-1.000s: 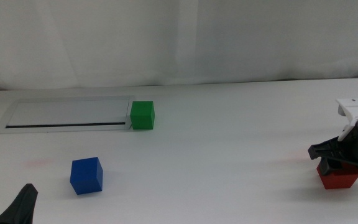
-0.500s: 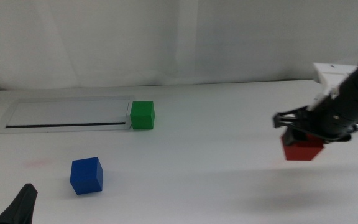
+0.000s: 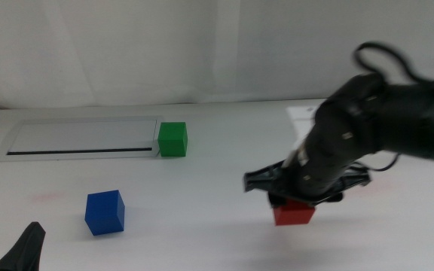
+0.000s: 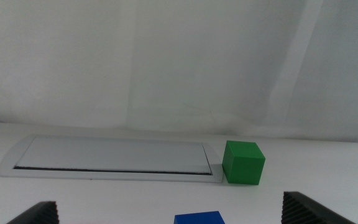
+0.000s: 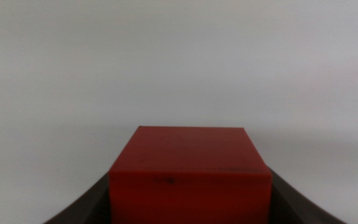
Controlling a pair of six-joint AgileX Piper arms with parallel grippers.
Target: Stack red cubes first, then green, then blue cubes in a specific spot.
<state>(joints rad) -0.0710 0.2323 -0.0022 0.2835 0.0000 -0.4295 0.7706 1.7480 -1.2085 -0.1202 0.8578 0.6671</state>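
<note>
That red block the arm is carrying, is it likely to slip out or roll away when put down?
Probably neither. The red cube looks solid with flat matte faces, so the right tool, shut on two of its sides, likely holds it firmly. Being square-edged, it should sit still rather than roll. It seems stiff and light.

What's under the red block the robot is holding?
Only bare white table shows around the red cube, gripped by the right gripper. Whether it touches the table cannot be seen; the left gripper waits.
</note>
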